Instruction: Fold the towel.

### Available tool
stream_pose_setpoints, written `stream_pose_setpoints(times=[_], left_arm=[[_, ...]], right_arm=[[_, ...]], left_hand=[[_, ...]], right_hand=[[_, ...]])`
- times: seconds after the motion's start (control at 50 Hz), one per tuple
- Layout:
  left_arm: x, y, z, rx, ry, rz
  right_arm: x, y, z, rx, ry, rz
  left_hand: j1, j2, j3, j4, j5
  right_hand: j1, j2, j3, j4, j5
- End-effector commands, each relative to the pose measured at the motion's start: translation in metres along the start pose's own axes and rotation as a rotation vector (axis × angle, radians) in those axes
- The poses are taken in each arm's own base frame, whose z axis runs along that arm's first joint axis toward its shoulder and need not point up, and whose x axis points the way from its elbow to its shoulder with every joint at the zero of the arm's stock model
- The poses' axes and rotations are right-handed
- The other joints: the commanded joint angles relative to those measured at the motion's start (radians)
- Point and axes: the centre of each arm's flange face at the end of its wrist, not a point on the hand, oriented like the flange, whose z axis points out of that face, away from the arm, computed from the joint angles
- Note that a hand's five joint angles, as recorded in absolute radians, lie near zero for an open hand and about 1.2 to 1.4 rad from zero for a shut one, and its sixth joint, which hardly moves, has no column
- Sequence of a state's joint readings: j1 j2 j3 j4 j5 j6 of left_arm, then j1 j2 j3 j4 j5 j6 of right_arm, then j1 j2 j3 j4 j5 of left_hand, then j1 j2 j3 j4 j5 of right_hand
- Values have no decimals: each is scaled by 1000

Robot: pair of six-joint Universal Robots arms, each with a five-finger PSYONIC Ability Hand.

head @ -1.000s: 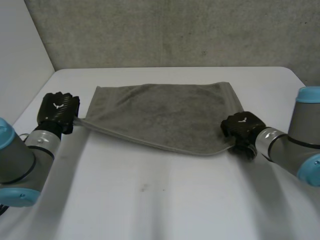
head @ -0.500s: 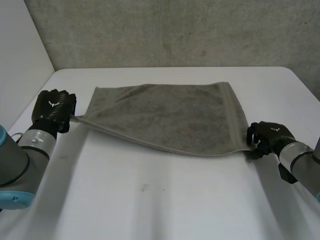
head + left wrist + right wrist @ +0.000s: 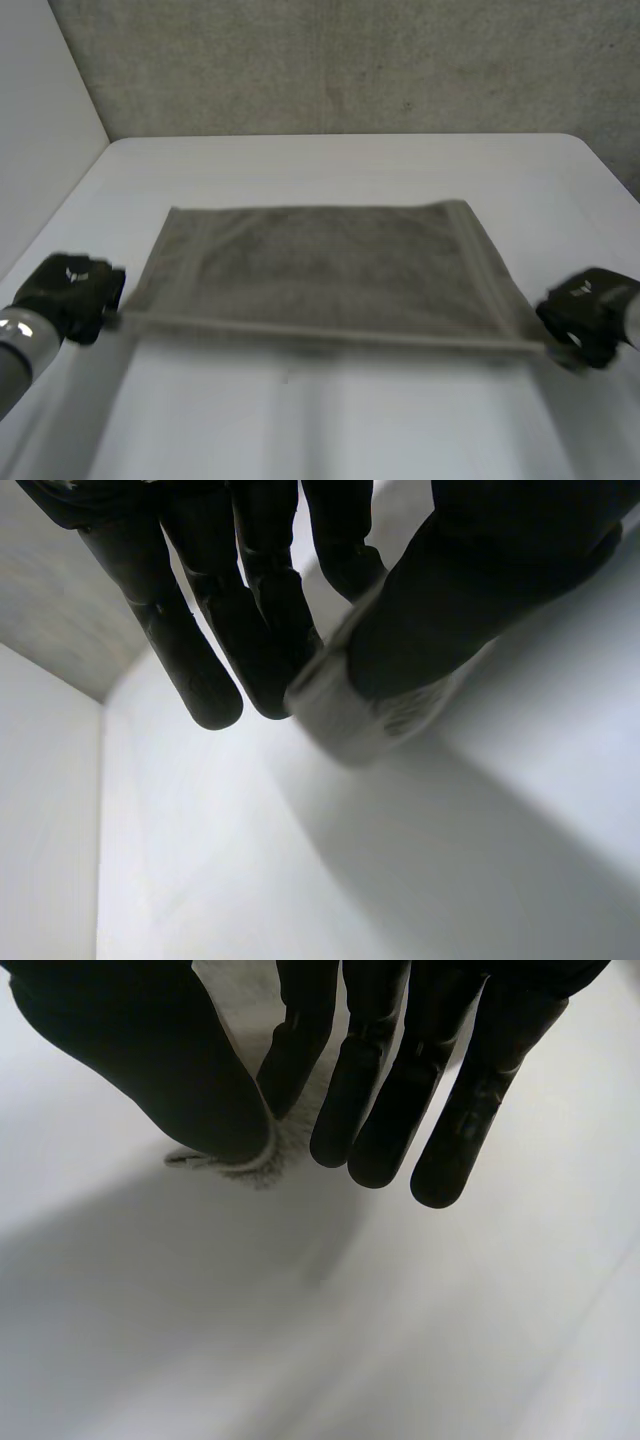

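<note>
Towel (image 3: 320, 265) lies on worktop (image 3: 330, 430), near edge raised and taut. Left robot hand (image 3: 70, 290) is closed in a pinch on one near corner, right robot hand (image 3: 590, 312) likewise on the other. The tension probably keeps that edge straight for carrying over into a fold.

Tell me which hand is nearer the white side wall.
Left. The left hand pinches a near corner of the towel close to the white side wall; the right hand pinches the other near corner, across the table from it.
</note>
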State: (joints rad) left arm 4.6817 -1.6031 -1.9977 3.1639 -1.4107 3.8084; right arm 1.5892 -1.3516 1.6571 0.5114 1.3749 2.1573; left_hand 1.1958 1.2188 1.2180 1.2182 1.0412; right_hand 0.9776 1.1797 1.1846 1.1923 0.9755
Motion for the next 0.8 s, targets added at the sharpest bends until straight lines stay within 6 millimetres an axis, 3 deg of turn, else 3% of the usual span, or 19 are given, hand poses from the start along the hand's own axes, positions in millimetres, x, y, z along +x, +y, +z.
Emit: stream_pose_setpoints(times=[0.02,0.12,0.2,0.34,0.64,0.8], left_arm=[[5,8,-31,-94,73,168],[12,-1,-29,17,104,153],[12,-6,-20,67,86,137],[19,-24,24,206,65,91],[7,-39,101,271,-94,67],[3,-37,131,284,-151,66]], right_arm=[[14,16,-18,-142,50,-116],[11,3,-13,-66,107,-150],[2,-21,-3,58,183,-177],[-11,-43,28,155,199,-195],[24,-89,110,420,476,-239],[27,-100,140,505,468,-261]], left_hand=[[200,178,178,178,181],[200,178,178,178,181],[200,178,178,178,181],[200,178,178,178,181],[200,178,178,178,181],[200,178,178,178,181]], right_hand=[[419,217,212,204,246],[419,217,212,204,246],[419,217,212,204,246],[419,217,212,204,246],[419,217,212,204,246],[419,217,212,204,246]])
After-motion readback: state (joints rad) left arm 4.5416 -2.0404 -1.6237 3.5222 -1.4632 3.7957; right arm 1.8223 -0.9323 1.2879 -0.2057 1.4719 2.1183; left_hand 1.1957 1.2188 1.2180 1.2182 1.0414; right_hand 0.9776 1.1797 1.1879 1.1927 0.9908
